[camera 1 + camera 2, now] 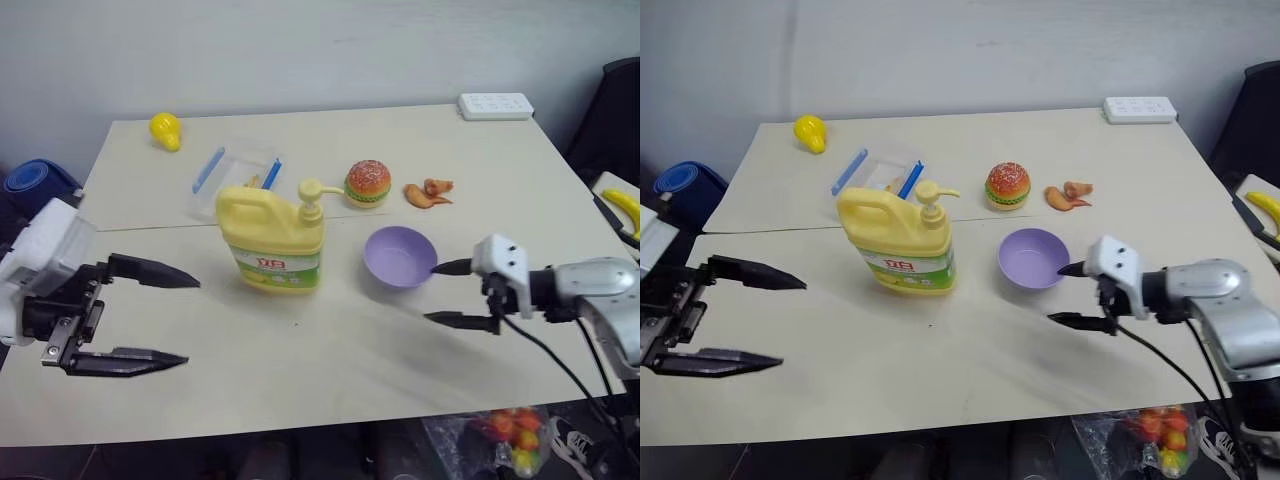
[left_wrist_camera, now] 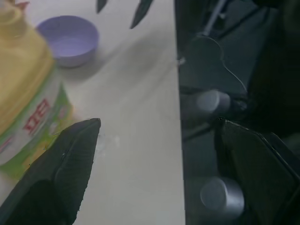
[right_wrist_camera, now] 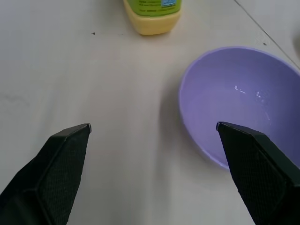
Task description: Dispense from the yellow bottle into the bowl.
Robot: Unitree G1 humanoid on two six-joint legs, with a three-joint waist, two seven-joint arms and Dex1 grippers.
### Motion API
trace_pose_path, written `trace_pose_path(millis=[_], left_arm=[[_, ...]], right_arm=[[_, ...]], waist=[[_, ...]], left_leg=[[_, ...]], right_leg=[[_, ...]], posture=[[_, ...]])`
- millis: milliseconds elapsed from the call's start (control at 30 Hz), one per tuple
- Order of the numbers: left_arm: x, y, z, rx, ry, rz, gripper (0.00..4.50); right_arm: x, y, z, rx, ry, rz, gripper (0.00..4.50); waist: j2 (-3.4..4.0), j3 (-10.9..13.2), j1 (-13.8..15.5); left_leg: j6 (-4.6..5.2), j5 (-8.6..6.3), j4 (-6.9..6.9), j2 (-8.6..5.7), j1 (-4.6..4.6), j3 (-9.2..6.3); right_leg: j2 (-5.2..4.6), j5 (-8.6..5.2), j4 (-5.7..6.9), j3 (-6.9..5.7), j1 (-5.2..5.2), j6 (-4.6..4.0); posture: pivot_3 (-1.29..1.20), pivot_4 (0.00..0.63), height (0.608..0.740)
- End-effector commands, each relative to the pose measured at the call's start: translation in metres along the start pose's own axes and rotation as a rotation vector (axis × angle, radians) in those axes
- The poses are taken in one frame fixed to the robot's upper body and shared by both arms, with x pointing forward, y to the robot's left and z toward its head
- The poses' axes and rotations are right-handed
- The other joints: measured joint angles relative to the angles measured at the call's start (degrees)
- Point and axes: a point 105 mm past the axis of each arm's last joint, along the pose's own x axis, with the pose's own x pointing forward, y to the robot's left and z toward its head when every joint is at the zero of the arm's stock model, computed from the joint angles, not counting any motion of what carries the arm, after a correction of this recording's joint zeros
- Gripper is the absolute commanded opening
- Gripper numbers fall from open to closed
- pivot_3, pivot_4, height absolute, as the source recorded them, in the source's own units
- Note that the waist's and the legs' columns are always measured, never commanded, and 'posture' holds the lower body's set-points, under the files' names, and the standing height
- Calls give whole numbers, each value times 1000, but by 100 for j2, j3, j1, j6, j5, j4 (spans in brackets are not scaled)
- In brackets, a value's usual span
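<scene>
Yellow bottle (image 1: pixel 272 240) upright, beside bowl (image 1: pixel 399 256). Left gripper (image 1: pixel 172 318) spread wide, empty. Right gripper (image 1: pixel 438 293) spread wide, empty, near bowl.

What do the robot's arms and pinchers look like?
Each gripper has two pointed black jaws. The left gripper sits on a black frame with a white block behind it. The right gripper has a white block, a shiny silver arm and a black cable.

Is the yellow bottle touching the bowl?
Apart. In the left eye view, bare table shows between the yellow bottle and the bowl.
</scene>
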Motion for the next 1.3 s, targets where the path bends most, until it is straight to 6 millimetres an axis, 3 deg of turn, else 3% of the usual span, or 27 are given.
trace_pose_path(millis=[33,367,467,833,867,1067,1167,1267,1300], left_arm=[[4,1,12,54,4,-58,4500],[12,13,14,98,-4,-67,4500],[12,16,13,104,-3,-52,4500],[14,17,15,119,-10,-32,4500],[14,17,15,119,-12,-32,4500],[14,17,17,126,-17,-25,4500],[14,19,18,131,-22,-20,4500],[14,20,20,139,-28,-16,4500],[14,21,21,141,-29,-15,4500]], right_arm=[[14,-7,6,-46,11,-52,4485],[46,-20,-4,-27,31,-100,4485],[51,-24,-6,-16,27,-113,3905],[57,-20,-12,-10,20,-76,171],[59,-19,-14,-4,23,-72,81],[64,-20,-17,-7,33,-69,81],[66,-22,-17,-14,35,-76,768],[67,-28,-18,-31,44,-109,1763],[68,-30,-18,-29,44,-117,1763]], waist=[[-1,0,-2],[-3,1,-4],[-4,2,-7],[-5,2,-6],[-9,0,-6],[-17,-5,-19],[-19,-5,-15],[-18,-4,-16],[-19,-4,-16]], left_leg=[[0,0,0,-3,1,1],[1,0,0,-4,-4,20],[1,0,2,-3,-4,26],[1,0,4,-2,-4,27],[1,0,4,-2,-4,27],[1,0,5,0,2,24],[1,0,7,0,4,22],[1,0,7,-1,1,22],[1,0,7,-1,1,22]], right_leg=[[1,0,4,1,0,0],[11,0,4,6,-8,0],[13,0,5,7,-7,0],[15,0,7,7,-7,0],[15,0,8,8,-7,0],[17,0,12,14,-5,0],[18,0,15,16,-5,0],[17,0,14,17,-8,0],[17,0,14,17,-8,0]], posture=[[0,150,740],[0,150,740],[0,150,740],[0,150,740],[0,150,740],[0,150,740],[0,150,740],[0,150,740],[0,150,740]])
